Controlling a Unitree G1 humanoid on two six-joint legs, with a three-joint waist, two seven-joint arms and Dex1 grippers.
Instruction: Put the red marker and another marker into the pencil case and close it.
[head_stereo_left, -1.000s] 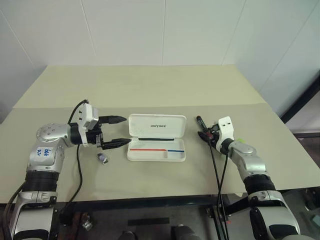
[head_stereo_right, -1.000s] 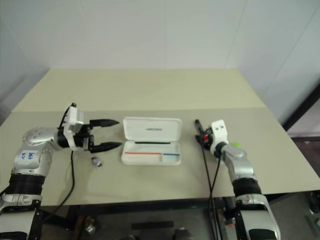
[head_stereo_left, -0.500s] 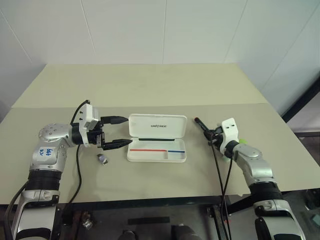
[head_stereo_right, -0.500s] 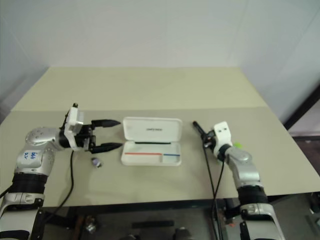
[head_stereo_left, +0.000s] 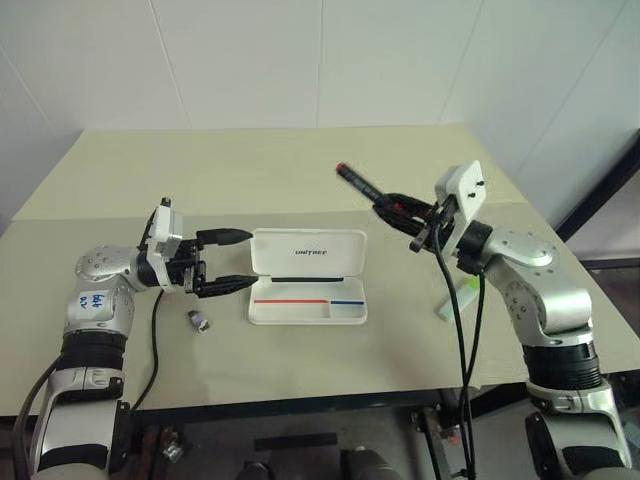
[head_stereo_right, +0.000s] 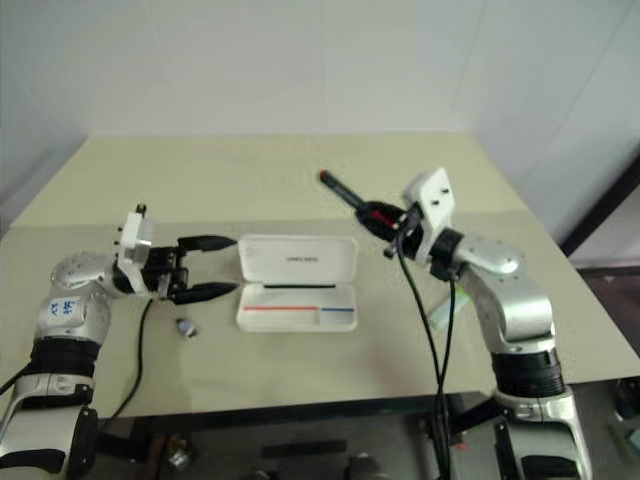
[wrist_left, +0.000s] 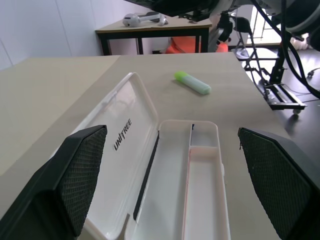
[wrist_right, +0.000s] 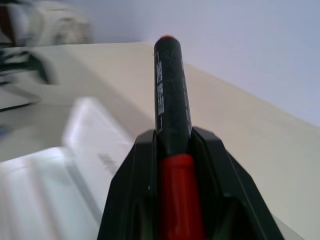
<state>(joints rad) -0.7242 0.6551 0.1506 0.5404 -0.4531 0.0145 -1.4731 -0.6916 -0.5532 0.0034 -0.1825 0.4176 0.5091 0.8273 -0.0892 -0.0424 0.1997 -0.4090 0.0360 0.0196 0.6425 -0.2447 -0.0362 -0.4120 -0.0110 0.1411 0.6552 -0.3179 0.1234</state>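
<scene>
Beige table (head_stereo_left: 300, 170), white walls (head_stereo_left: 250, 60)

A robotics lab: bare white walls, a beige worktable (head_stereo_left: 300, 170), another workbench (wrist_left: 155, 27) with equipment.

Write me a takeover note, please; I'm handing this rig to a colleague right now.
Right gripper: shut on the red marker, held in the air right of the pencil case.
Left gripper: open, empty, at the case's left end.
Case lies open on the table, nothing in it.
Green highlighter lies on the table right of the case.
Done: red marker picked up.
Left: place both markers inside, close the lid.
</scene>
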